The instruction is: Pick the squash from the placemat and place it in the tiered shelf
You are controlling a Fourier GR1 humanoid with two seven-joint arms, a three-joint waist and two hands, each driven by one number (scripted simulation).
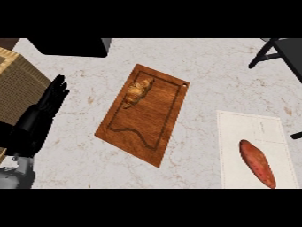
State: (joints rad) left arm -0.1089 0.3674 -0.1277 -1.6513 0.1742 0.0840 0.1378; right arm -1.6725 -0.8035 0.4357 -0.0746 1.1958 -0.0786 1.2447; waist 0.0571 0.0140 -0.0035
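Note:
A long reddish-orange squash lies on the white placemat at the lower right of the head view. The black tiered shelf shows only partly at the upper right edge. My left hand rests open at the left, fingers straight and pointing up, far from the squash. My right hand is out of sight.
A wooden cutting board lies tilted in the middle with a croissant on its upper end. A woven basket stands at the left edge behind my left hand. A dark object sits at the top.

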